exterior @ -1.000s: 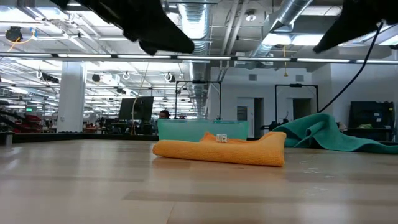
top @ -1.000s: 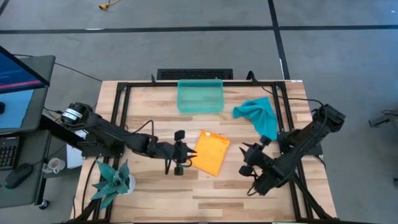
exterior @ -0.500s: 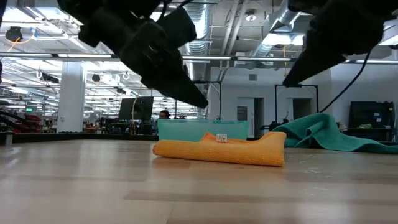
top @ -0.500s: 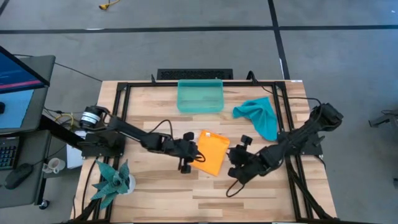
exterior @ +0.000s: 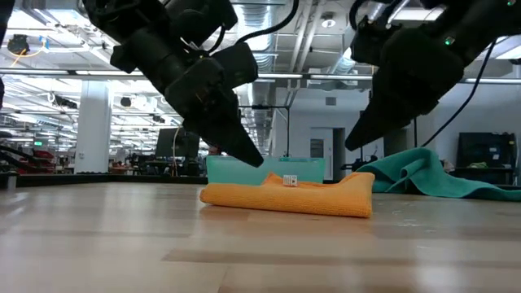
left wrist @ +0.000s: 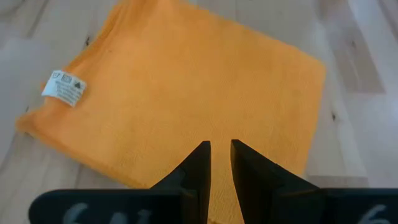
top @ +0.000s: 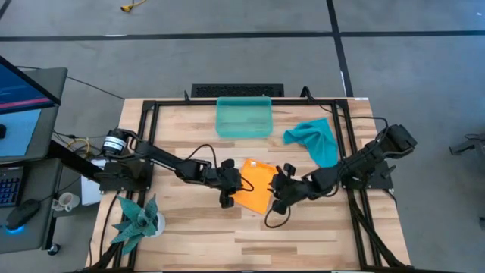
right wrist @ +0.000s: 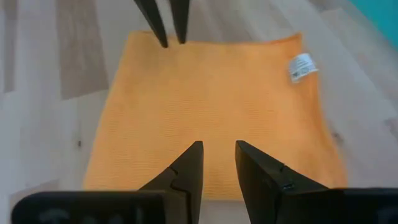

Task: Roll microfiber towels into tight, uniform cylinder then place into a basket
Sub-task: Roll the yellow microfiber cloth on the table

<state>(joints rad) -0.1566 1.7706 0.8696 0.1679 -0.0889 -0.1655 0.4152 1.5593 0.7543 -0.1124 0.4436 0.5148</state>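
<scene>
The orange towel (top: 256,188) lies folded flat on the table's middle, its white label (left wrist: 64,87) on top. My left gripper (top: 240,184) hovers over the towel's left edge. My right gripper (top: 274,191) hovers over its right edge. In the wrist views each gripper (left wrist: 219,146) (right wrist: 217,146) shows a narrow gap between its fingers, with nothing in it. In the low view both fingertips (exterior: 256,159) (exterior: 352,146) stand a little above the towel (exterior: 285,198). The teal-blue towel (top: 314,140) lies crumpled at the back right. The sea-green basket (top: 244,117) stands at the back middle.
A spiky teal plant (top: 136,220) stands at the front left corner. A black metal frame (top: 148,114) runs around the table top. Bare wood lies in front of the orange towel.
My left gripper has gone down to the orange towel's left edge. My right gripper has gone toward the table's left edge and down to the towel's right edge. The towel has kept still.
</scene>
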